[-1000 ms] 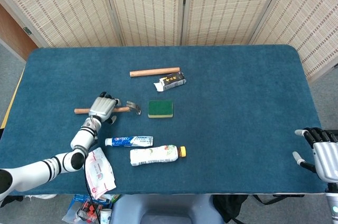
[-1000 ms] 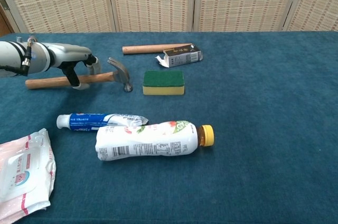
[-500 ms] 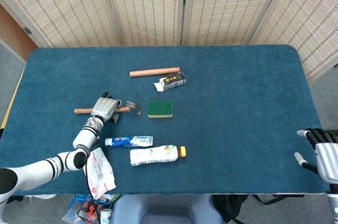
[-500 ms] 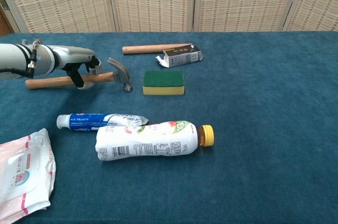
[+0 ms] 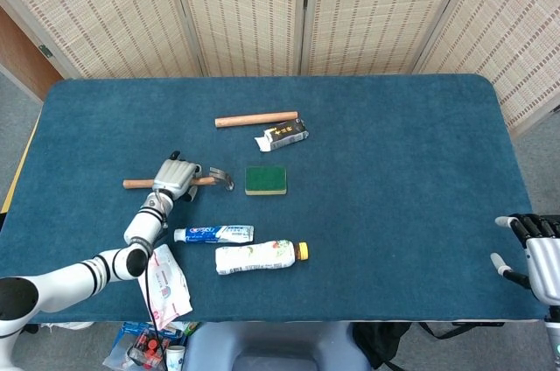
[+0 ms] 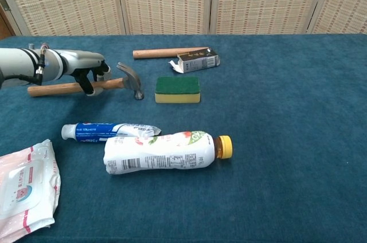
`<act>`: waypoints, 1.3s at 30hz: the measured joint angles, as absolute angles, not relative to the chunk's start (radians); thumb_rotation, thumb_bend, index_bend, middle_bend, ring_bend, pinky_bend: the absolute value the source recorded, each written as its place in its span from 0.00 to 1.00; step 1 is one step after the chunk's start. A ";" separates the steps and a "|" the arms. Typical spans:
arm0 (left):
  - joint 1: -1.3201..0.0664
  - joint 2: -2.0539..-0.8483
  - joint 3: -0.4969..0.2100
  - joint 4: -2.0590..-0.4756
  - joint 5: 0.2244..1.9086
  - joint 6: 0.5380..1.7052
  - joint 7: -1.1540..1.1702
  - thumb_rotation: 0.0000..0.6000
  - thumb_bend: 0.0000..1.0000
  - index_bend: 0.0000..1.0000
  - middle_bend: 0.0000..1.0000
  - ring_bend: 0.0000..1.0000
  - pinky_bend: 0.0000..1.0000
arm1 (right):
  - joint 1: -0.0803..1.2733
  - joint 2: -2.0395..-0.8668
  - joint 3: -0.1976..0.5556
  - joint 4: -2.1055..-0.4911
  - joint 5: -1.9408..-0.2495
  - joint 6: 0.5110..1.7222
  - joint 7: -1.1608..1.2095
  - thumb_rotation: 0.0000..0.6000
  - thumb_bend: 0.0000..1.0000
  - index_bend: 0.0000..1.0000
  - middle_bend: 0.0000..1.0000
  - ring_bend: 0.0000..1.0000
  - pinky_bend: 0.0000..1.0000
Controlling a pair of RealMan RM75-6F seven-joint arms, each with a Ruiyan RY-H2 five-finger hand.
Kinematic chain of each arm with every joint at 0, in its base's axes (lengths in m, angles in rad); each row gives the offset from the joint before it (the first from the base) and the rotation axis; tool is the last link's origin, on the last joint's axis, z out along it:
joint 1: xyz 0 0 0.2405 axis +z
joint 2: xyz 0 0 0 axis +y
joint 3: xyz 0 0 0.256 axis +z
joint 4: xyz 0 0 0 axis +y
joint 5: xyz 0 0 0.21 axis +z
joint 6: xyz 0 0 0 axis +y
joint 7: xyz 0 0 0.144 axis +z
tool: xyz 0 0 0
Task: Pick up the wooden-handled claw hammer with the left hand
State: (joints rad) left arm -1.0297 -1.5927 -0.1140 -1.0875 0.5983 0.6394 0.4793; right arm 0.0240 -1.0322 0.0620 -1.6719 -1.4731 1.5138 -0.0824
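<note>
Left hand (image 6: pixel 80 70) clamped around hammer (image 6: pixel 123 81) handle, sponge (image 6: pixel 178 89) just beside its head; right hand (image 5: pixel 538 253) spread, off table edge.

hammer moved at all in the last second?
No. The claw hammer lies where it did, its head as far left of the green sponge as before, with the left hand wrapped over the handle.

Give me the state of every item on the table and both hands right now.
Claw hammer: lying flat, fingers around its handle, not lifted.
Left hand: curled over the handle near the head.
Right hand: at the table's edge, holding nothing, fingers apart.
Wooden rod: lying flat.
Small box: flap open.
Sponge: flat, green side up.
Toothpaste tube: capped, crumpled.
Bottle: on its side, capped.
Wipes pack: flat.
</note>
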 measured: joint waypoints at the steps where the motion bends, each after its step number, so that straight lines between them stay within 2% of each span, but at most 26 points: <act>1: -1.030 -1.596 -0.114 -1.083 0.597 0.641 0.479 1.00 0.49 0.44 0.48 0.29 0.00 | 0.024 -1.032 0.062 -1.672 -1.472 1.513 -0.083 1.00 0.23 0.31 0.30 0.22 0.22; 8: -1.029 -1.617 -0.125 -1.053 0.607 0.646 0.455 1.00 0.52 0.54 0.60 0.42 0.00 | 0.022 -1.033 0.062 -1.674 -1.464 1.510 -0.087 1.00 0.23 0.31 0.30 0.22 0.22; 11: -1.024 -1.621 -0.137 -1.044 0.633 0.645 0.423 1.00 0.52 0.58 0.64 0.47 0.03 | 0.020 -1.031 0.063 -1.678 -1.462 1.511 -0.091 1.00 0.23 0.31 0.30 0.22 0.22; 12: -1.022 -1.621 -0.141 -1.043 0.643 0.643 0.411 1.00 0.52 0.59 0.65 0.49 0.09 | 0.020 -1.030 0.063 -1.679 -1.461 1.511 -0.092 1.00 0.23 0.31 0.30 0.22 0.22; 15: -1.014 -1.616 -0.155 -1.046 0.681 0.632 0.362 1.00 0.53 0.62 0.70 0.54 0.38 | 0.020 -1.030 0.064 -1.684 -1.459 1.510 -0.099 1.00 0.23 0.31 0.30 0.22 0.22; 17: -1.006 -1.609 -0.165 -1.052 0.720 0.623 0.322 1.00 0.53 0.64 0.72 0.57 0.52 | 0.021 -1.030 0.065 -1.689 -1.459 1.509 -0.104 1.00 0.23 0.31 0.30 0.22 0.22; 24: -0.969 -1.590 -0.193 -1.066 0.904 0.626 0.150 1.00 0.53 0.68 0.80 0.70 0.79 | 0.021 -1.027 0.065 -1.704 -1.460 1.511 -0.119 1.00 0.23 0.31 0.30 0.22 0.22; 28: -0.944 -1.580 -0.206 -1.071 1.021 0.648 0.013 1.00 0.53 0.69 0.82 0.77 0.87 | 0.019 -1.025 0.064 -1.711 -1.460 1.513 -0.123 1.00 0.23 0.31 0.30 0.22 0.22; 32: -0.923 -1.565 -0.213 -1.081 1.154 0.680 -0.152 1.00 0.53 0.70 0.84 0.85 0.89 | 0.018 -1.024 0.062 -1.716 -1.467 1.516 -0.126 1.00 0.23 0.31 0.30 0.22 0.22; 39: -0.901 -1.560 -0.206 -1.090 1.372 0.813 -0.373 1.00 0.53 0.70 0.85 0.87 0.89 | 0.014 -1.025 0.056 -1.722 -1.475 1.520 -0.132 1.00 0.23 0.31 0.30 0.22 0.22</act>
